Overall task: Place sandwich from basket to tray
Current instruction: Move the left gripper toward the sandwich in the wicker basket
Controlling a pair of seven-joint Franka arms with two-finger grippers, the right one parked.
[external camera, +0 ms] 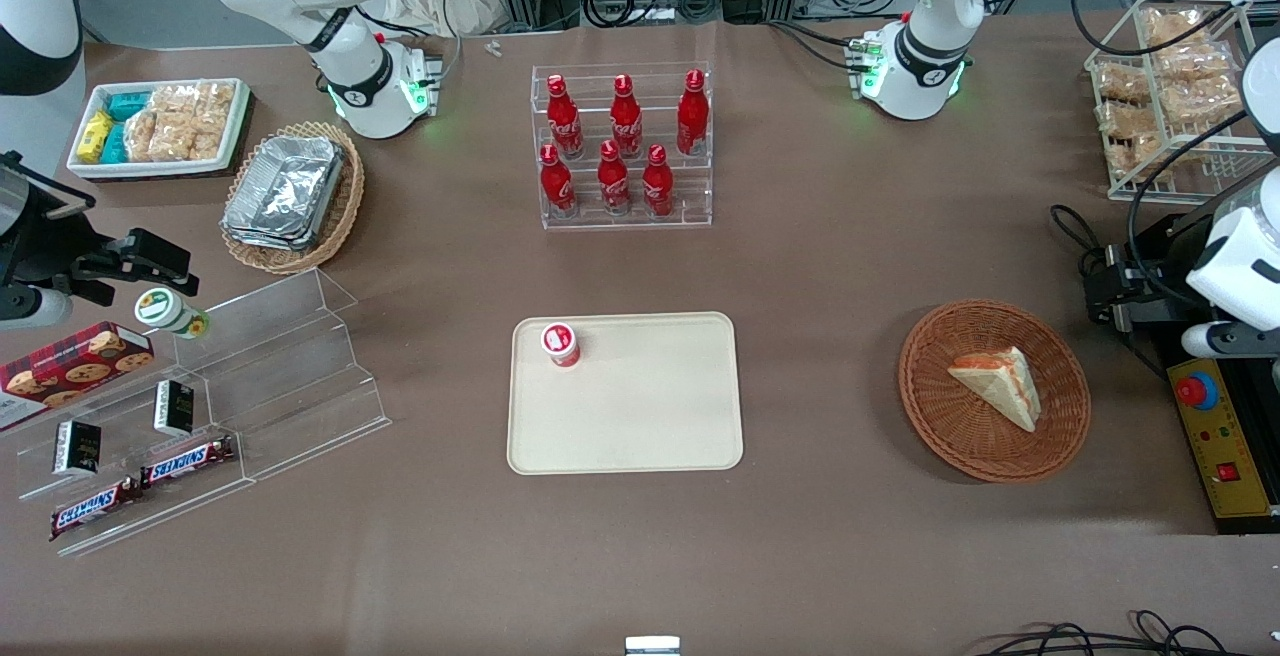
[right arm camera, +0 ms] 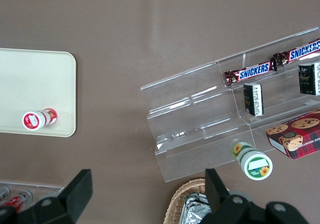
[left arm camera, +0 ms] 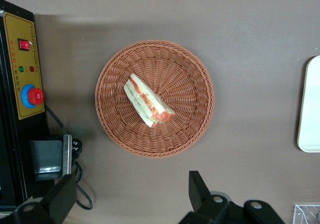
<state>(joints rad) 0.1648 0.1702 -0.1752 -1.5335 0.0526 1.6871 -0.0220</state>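
The sandwich [external camera: 998, 384] is a pale bread wedge with orange-red and green filling, lying in the round reddish-brown basket [external camera: 930, 416]. The left wrist view shows the sandwich [left arm camera: 147, 103] near the basket's [left arm camera: 190, 74] middle. The beige tray [external camera: 640, 416] lies flat on the table, toward the parked arm's end from the basket, and its edge shows in the left wrist view [left arm camera: 311, 109]. The left arm's gripper [external camera: 1120, 291] hangs above the table beside the basket, toward the working arm's end. In the left wrist view the gripper [left arm camera: 130, 196] is open and empty, clear of the basket's rim.
A small red-and-white bottle [external camera: 561, 344] stands on a tray corner. A yellow control box with a red button [external camera: 1225, 436] and cables lie beside the basket. A rack of red bottles [external camera: 623, 146], an acrylic stepped shelf [external camera: 200, 416] and a wire snack rack [external camera: 1170, 86] stand around.
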